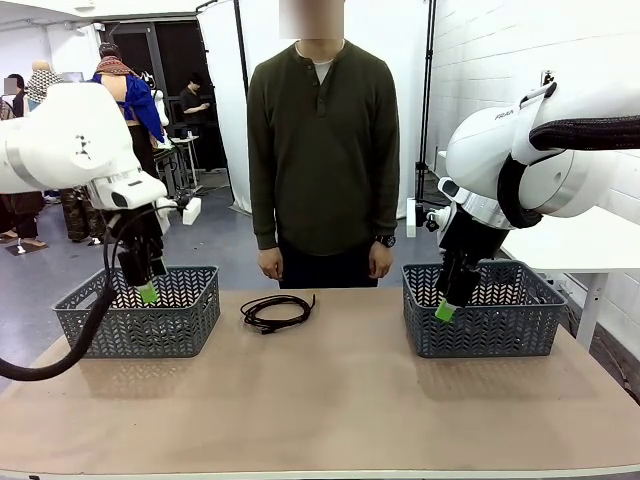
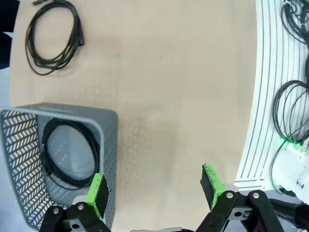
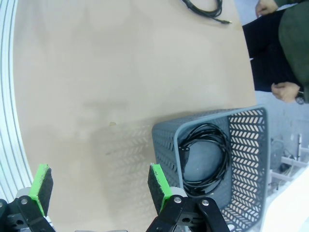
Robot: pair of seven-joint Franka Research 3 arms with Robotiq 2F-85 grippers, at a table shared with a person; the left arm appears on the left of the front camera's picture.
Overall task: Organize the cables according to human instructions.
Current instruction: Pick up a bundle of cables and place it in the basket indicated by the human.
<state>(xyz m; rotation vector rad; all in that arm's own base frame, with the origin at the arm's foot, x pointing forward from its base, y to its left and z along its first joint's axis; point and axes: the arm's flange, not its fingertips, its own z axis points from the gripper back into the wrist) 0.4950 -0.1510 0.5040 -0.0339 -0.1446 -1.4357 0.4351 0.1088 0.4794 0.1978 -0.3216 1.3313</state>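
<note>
You have one loose cable (image 1: 277, 312) (image 2: 52, 36) coiled flat on the counter (image 1: 330, 400). Its oval loop runs longest from side to side, with a free end poking toward the far right. Left of that cable, the left basket (image 1: 150, 330) (image 2: 111, 145) holds a second cable (image 2: 70, 152), looped round. Right of it, the right basket (image 1: 480, 335) (image 3: 164, 133) holds a third cable (image 3: 205, 154) with its plug. The left pincer (image 1: 148, 293) (image 2: 154, 188) hangs at the left basket's edge, spread wide and empty. The right pincer (image 1: 446, 311) (image 3: 100, 186) does likewise at the right basket's. Behind the cable stands the person (image 1: 322, 150), hands down.

Table (image 1: 340, 400) open between left basket (image 1: 150, 325) and right basket (image 1: 490, 330) (one cable (image 1: 275, 313)).
</note>
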